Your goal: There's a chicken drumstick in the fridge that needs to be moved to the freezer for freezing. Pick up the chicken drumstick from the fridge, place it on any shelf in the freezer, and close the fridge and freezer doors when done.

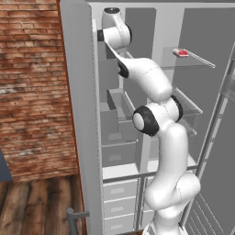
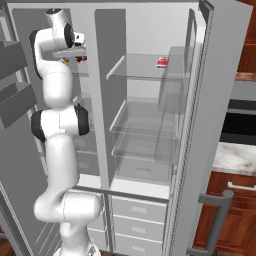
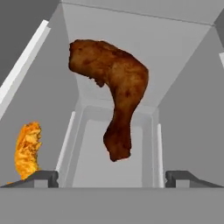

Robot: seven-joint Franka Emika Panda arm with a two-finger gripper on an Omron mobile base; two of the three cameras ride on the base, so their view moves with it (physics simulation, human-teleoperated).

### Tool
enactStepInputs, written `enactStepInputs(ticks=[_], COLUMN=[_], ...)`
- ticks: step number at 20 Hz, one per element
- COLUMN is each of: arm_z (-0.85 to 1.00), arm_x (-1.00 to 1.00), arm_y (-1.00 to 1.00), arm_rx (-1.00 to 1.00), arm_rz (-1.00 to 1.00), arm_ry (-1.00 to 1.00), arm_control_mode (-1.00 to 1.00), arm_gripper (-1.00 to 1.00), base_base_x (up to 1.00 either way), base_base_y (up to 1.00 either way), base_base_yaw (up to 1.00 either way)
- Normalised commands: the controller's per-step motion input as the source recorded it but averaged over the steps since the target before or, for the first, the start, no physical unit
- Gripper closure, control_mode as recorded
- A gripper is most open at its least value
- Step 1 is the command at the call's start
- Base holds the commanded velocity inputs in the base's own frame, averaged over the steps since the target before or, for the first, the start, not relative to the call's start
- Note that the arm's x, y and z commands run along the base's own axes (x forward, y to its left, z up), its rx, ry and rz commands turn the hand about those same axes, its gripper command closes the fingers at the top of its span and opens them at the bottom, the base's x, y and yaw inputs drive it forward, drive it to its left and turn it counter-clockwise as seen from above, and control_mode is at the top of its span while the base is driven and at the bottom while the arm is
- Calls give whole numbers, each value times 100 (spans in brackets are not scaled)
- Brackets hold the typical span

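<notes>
The chicken drumstick (image 3: 118,96), dark reddish-brown and club-shaped, lies just ahead of my gripper (image 3: 112,178) inside the freezer (image 1: 114,119), thick end away and thin end toward me. My fingertips (image 3: 41,177) stand wide apart on either side of it and touch nothing, so the gripper is open. The arm reaches high into the narrow left compartment, with the hand (image 2: 75,54) at an upper clear shelf. The wider fridge (image 2: 150,125) stands open to the right. Both doors are open: the freezer door (image 1: 82,119) on the left, the fridge door (image 2: 220,85) on the right.
An orange breaded piece (image 3: 27,151) lies left of the drumstick. A small red-and-white item (image 2: 162,61) sits on the fridge's top glass shelf. Grey drawers (image 2: 137,215) line the bottom. A brick wall (image 1: 32,92) stands left of the unit, wooden cabinets (image 2: 235,210) to its right.
</notes>
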Motion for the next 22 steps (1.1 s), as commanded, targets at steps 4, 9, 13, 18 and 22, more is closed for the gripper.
enactStepInputs(ticks=[4,9,13,18,22], arm_z=[-100,-34,10,10,19], arm_x=[-100,-95,-96,-100,-100], arm_y=[-69,-82,-13,-1,-31], arm_rx=[25,24,6,0,3], arm_rz=[0,0,0,0,0], arm_ry=[-26,-24,-21,-31,-11], arm_control_mode=[-100,-100,-100,-100,-100], arm_gripper=[-100,-100,-100,-100,-100], base_base_x=[0,0,0,0,0], base_base_y=[0,0,0,0,0], base_base_yaw=[0,0,0,0,0])
